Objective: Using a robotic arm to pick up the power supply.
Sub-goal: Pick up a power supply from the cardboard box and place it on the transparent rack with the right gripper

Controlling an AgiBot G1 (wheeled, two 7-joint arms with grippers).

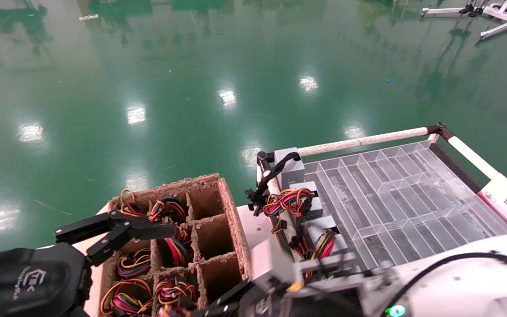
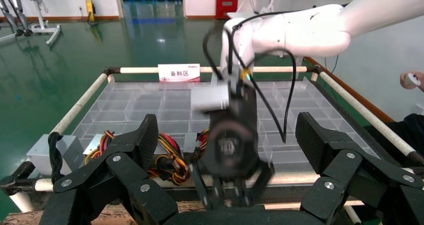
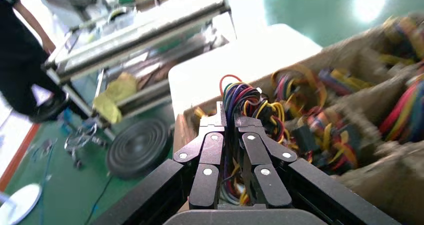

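Right gripper (image 3: 229,122), fingers pressed nearly together, possibly pinching a power supply's wires (image 3: 245,99), hangs over the cardboard crate (image 1: 231,211) at six o'clock; left gripper (image 1: 148,229) is spread.

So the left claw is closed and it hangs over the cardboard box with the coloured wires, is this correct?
Not quite: the left claw is open, not closed. The left wrist view shows its two black fingers spread wide apart. The rest holds: in the head view it hangs over the cardboard box with the coloured wires.
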